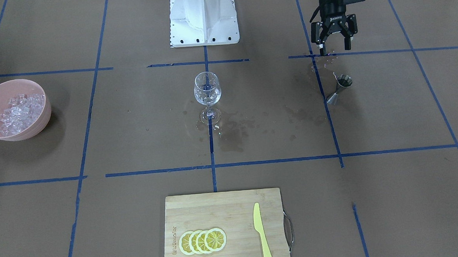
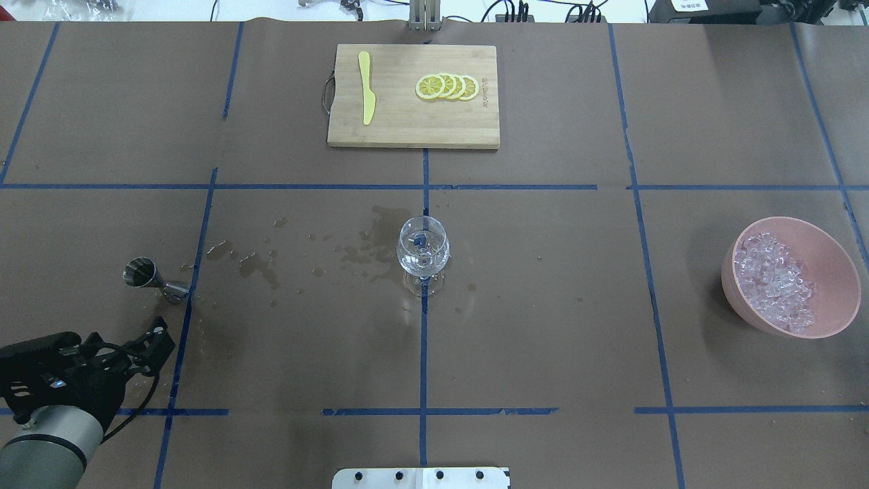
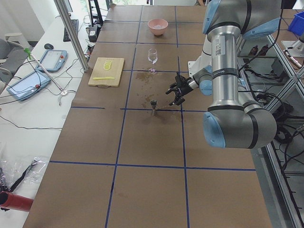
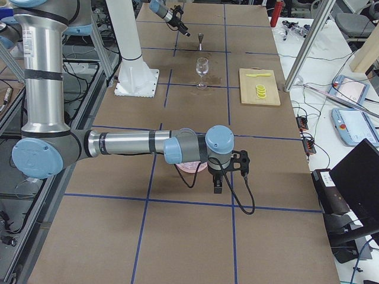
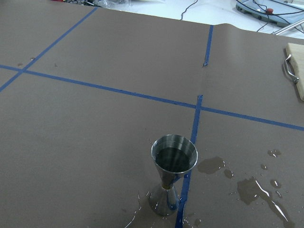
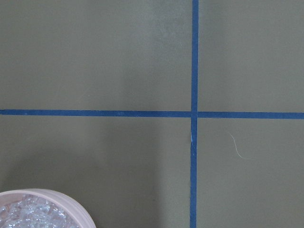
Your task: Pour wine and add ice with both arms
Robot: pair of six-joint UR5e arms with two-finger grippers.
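A clear stemmed wine glass stands upright at the table's middle and also shows in the overhead view. The ice is a heap of clear cubes in a pink bowl. A steel jigger stands upright on a wet spot; the left wrist view shows it close ahead. My left gripper is open and empty, raised just on the robot's side of the jigger. My right gripper shows only in the exterior right view, pointing down beside the bowl; it is open.
A bamboo cutting board at the far edge holds lemon slices and a yellow knife. Wet spill patches lie between jigger and glass. The white base block stands at the robot's side. The bowl's rim shows in the right wrist view.
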